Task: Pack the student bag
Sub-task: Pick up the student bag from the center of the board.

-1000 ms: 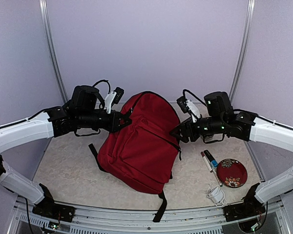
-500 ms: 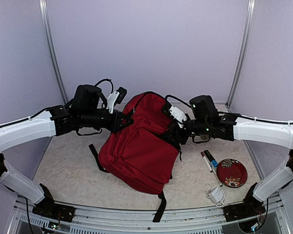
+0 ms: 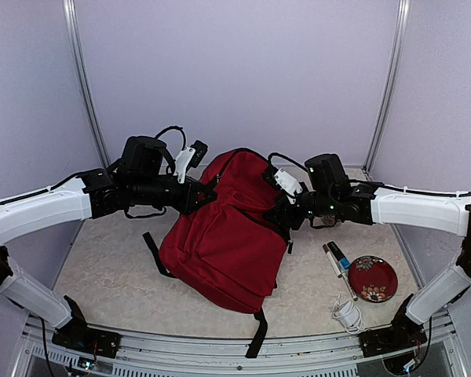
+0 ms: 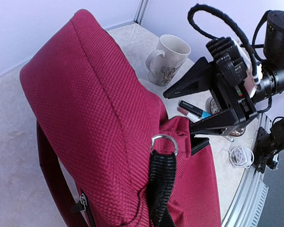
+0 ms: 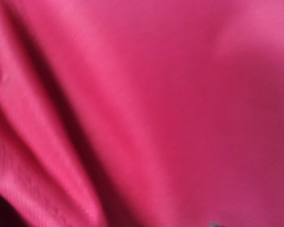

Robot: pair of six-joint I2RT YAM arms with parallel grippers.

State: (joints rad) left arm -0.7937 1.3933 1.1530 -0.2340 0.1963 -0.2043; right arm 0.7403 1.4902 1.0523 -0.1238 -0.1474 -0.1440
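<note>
- Since a second ago, the right arm has been swinging in from the right side, and its right gripper [image 3: 276,214] is now pressing against the right flank of the large dark-red fabric student bag [image 3: 224,236]; the left arm has been edging slightly toward the middle.
- The student bag is lying in the middle of the speckled beige tabletop [image 3: 110,267], its upper end raised between the two arms and its black straps trailing toward the near edge.
- The left gripper [image 3: 206,191] is staying clenched at the bag's upper left edge and is grasping the student bag there.
- In the left wrist view, a black webbing strap [image 4: 161,184] with a metal ring is running up over the bag's red fabric [image 4: 85,94].
- In that view the right gripper [image 4: 180,111] is standing released, with its black fingers spread apart; the lower finger [image 4: 213,125] is touching a fold of the bag while the upper one is hanging free above it.
- The right wrist view is showing only blurred red fabric [image 5: 156,94] filling the picture.
- A white ceramic mug with a dark printed pattern [image 4: 168,59] is standing upright on the tabletop beyond the bag.
- Two markers [image 3: 335,258] are lying side by side to the right of the bag, just beside a round red plate with a floral pattern [image 3: 373,278].
- A coiled white cable [image 3: 347,312] is lying near the plate, toward the near edge.
</note>
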